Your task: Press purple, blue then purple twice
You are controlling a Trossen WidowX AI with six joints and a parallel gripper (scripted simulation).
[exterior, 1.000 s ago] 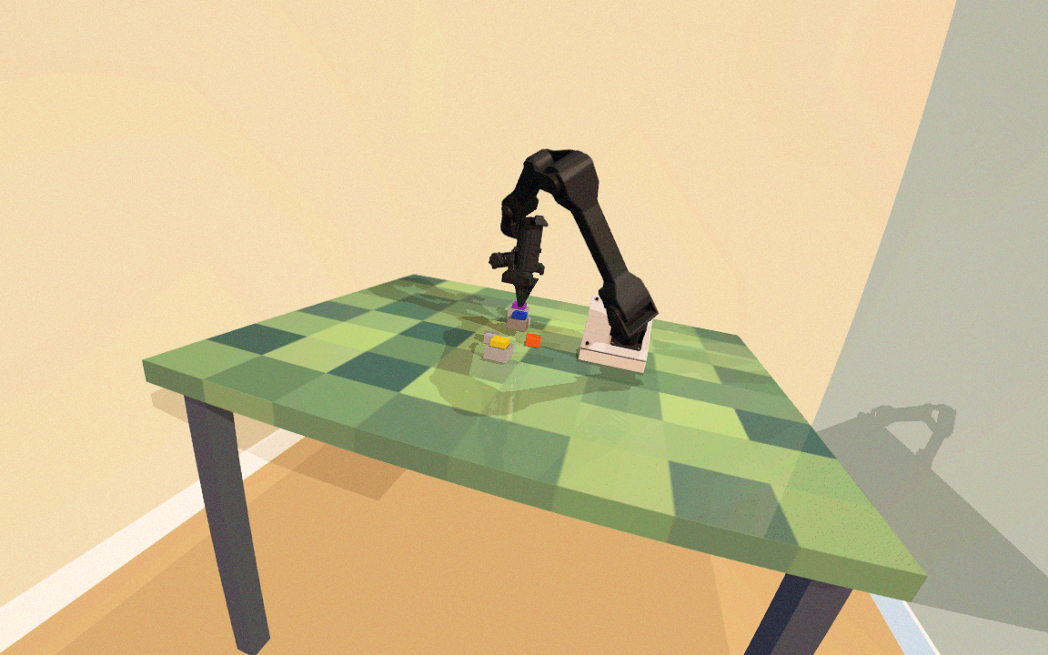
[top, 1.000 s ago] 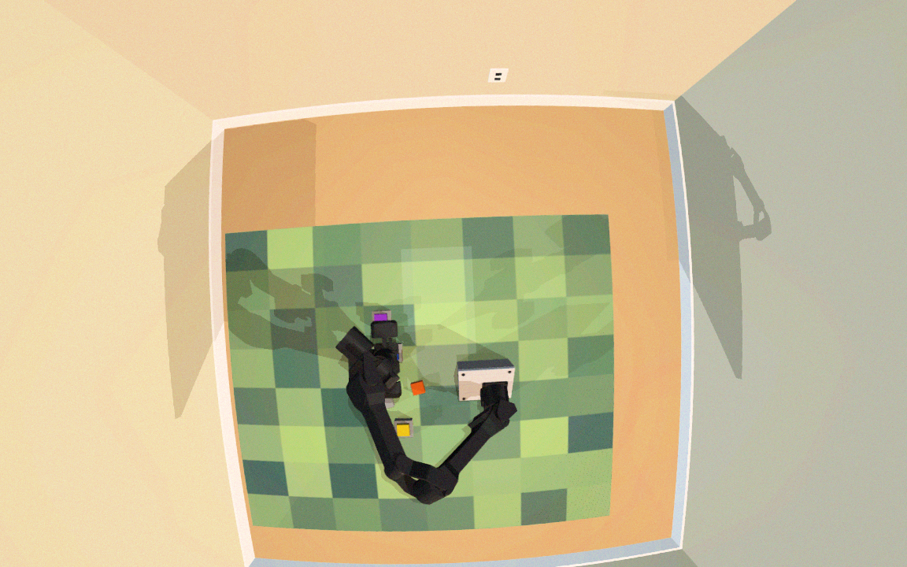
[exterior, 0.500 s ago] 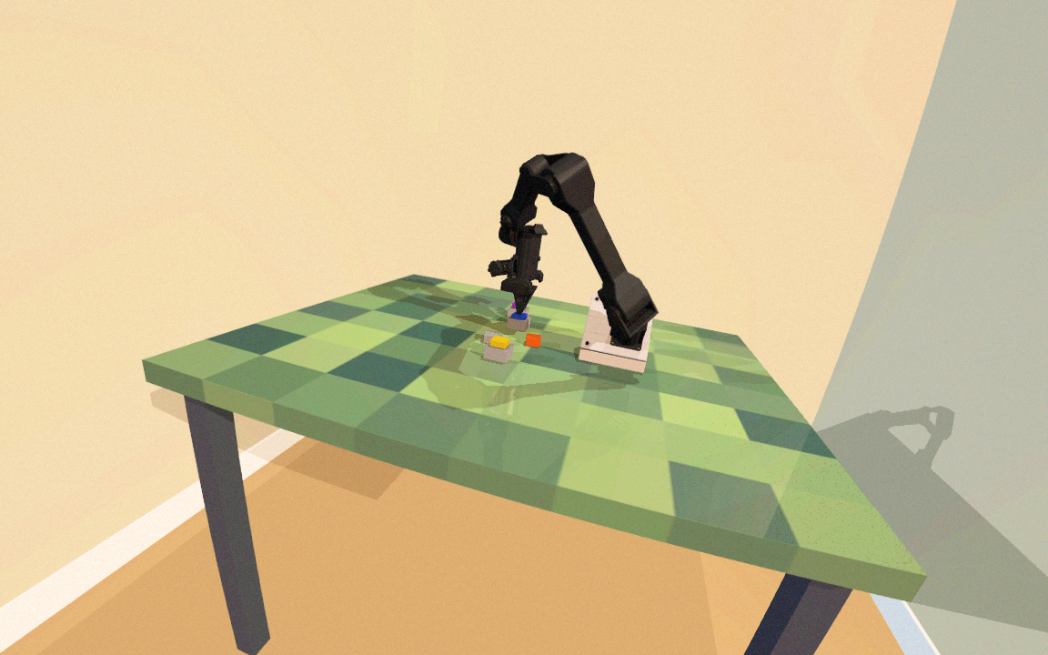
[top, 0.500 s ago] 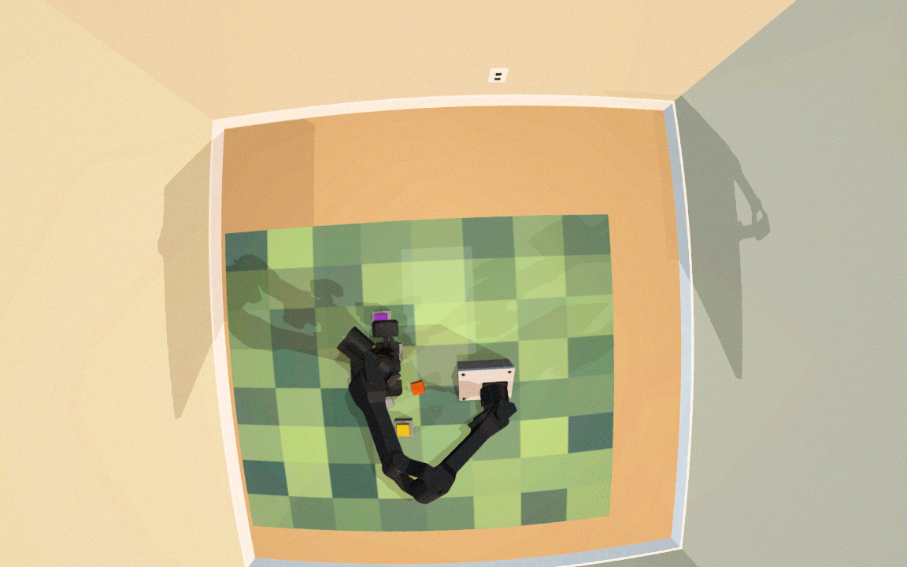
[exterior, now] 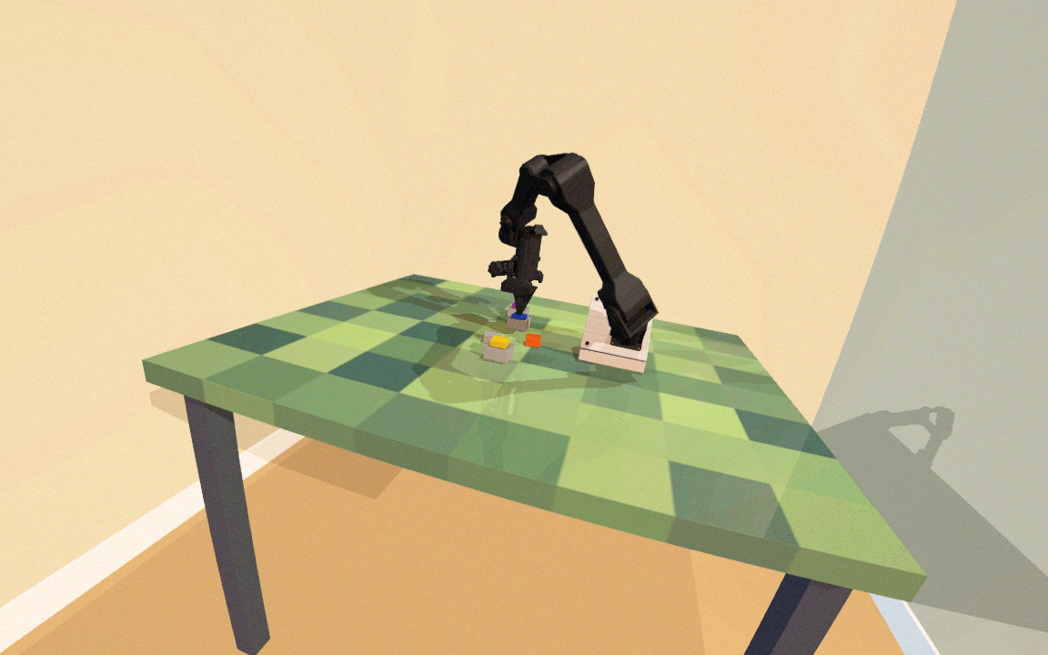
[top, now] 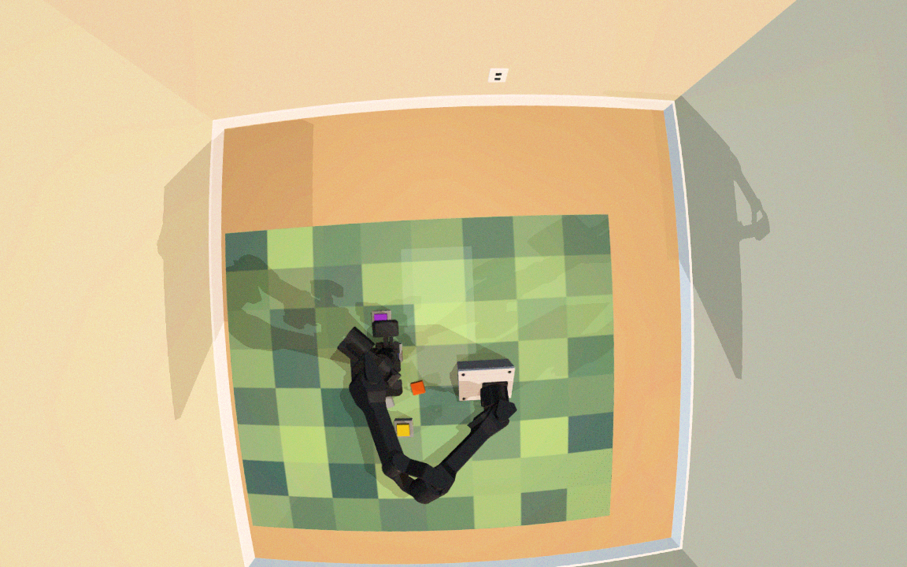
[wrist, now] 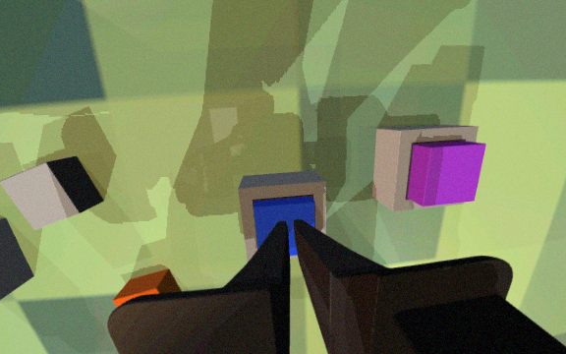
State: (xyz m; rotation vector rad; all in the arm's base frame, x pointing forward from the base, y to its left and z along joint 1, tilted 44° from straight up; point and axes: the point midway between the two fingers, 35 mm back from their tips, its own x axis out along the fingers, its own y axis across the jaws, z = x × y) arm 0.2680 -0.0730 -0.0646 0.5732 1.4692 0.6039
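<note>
My gripper [exterior: 520,314] [wrist: 290,228] is shut, with nothing between the fingers. Its tips are at the top of the blue button [exterior: 518,317] [wrist: 283,211], touching it or just above; I cannot tell how far its cap is down. The blue button is hidden under the arm in the top view. The purple button [top: 379,316] [exterior: 515,307] [wrist: 460,174] stands to the right of the blue one in the wrist view, its cap raised above its grey housing. In the exterior view it is partly hidden behind the fingers.
A yellow button [top: 402,429] [exterior: 499,342] stands beyond the blue one from the purple one. An orange block [top: 417,387] [exterior: 533,340] [wrist: 147,287] and a whitish block [top: 390,401] [wrist: 32,195] lie near it. The arm's base [top: 471,386] [exterior: 593,343] stands on the checkered table.
</note>
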